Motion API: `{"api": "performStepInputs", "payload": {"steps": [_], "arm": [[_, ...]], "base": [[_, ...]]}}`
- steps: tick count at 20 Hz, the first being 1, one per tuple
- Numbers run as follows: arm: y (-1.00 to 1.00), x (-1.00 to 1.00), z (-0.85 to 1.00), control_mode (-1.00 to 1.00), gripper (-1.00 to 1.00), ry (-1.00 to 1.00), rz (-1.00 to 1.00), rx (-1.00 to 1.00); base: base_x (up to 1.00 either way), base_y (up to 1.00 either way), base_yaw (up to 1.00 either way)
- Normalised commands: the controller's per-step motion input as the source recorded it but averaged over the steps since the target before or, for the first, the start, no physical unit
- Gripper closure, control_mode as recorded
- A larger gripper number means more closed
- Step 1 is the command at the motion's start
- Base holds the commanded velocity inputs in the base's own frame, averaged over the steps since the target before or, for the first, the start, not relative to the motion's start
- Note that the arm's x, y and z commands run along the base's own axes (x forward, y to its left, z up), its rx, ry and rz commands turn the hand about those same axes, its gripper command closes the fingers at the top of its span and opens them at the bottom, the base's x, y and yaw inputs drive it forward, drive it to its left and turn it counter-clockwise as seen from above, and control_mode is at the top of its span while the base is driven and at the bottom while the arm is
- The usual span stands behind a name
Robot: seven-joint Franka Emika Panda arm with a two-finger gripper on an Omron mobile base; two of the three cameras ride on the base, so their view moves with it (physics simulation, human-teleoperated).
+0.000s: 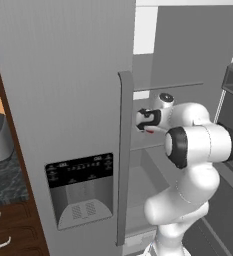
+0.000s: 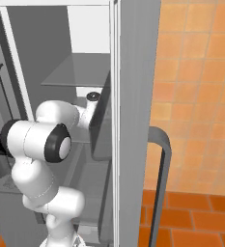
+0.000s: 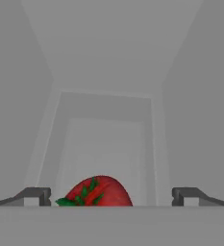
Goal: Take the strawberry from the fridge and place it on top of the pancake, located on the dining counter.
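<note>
My tool (image 3: 111, 196) is released, fingers spread wide inside the fridge (image 1: 63, 100). The strawberry (image 3: 98, 191) lies between the fingertips, touching neither, on the grey fridge interior floor.

A kitchen: steel fridge (image 1: 63, 100), dark speckled counter (image 1: 5, 182), orange tiled wall (image 2: 201, 96)

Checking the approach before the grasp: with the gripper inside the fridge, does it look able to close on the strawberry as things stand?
Probably yes. The gripper is open, its fingertips stand either side of the strawberry, and nothing lies between them.
</note>
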Motion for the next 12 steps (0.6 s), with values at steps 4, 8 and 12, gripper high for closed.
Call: {"api": "performStepInputs", "payload": {"steps": [4,8,12], "arm": [[0.0,-0.03,-0.17,-1.0,1.0,0.0,0.0,0.0],[0.0,-0.02,-0.07,-1.0,1.0,0.0,0.0,0.0],[0.0,-0.51,0.06,-1.0,1.0,-0.02,0.01,0.0]], "base": [[0.0,0.0,0.0],[0.0,0.0,0.0],[0.0,0.0,0.0]]}}
